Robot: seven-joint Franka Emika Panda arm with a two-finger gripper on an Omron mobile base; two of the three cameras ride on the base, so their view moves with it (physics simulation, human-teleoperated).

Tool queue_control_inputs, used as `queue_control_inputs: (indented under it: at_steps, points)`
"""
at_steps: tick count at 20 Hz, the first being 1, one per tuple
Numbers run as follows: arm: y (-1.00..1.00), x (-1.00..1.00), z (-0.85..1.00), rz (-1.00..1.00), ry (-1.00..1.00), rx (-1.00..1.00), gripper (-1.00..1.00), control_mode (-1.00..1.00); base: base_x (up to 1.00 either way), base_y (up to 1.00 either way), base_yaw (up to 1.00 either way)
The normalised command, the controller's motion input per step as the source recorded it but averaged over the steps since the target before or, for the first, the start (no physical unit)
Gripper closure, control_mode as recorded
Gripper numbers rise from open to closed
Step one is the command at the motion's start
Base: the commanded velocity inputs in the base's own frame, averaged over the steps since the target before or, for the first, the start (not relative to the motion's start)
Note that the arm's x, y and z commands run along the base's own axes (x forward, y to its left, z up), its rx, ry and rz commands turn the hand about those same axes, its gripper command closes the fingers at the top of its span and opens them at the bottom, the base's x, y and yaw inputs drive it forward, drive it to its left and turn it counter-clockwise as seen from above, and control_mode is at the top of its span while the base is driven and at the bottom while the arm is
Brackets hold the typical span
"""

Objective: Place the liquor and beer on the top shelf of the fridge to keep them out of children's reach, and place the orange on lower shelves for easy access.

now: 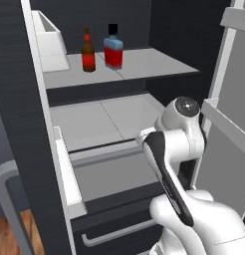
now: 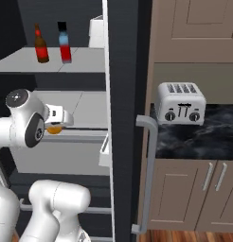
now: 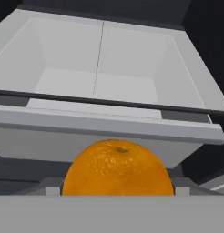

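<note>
Right, gripper (image 2: 56, 126) has its fingers clasped round the orange (image 3: 117, 168), just in front of a lower shelf's (image 1: 102, 122) rail. Beer (image 1: 88, 51) & liquor (image 1: 113, 48) stand upright, side by side, on top shelf (image 1: 149, 63).

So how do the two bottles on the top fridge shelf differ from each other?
The beer is slim, round and dark brown with a red label and a long orange-red neck; the liquor is squat and rectangular, red with pale-blue shoulders and a short black cap. In the left base view the beer stands left of the liquor. Both stand upright, close together, on the top shelf.
</note>
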Motion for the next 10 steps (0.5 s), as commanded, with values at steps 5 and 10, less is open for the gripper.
queue_control_inputs:
  at_steps: [5, 10]
  points:
    - [0.05, 0.49, -0.29, 0.0, -0.16, 0.0, 1.0, -1.0, 0.0, 0.0, 0.0]
    - [0.08, 0.53, -0.29, 0.0, -0.11, 0.0, 1.0, -1.0, 0.0, 0.0, 0.0]
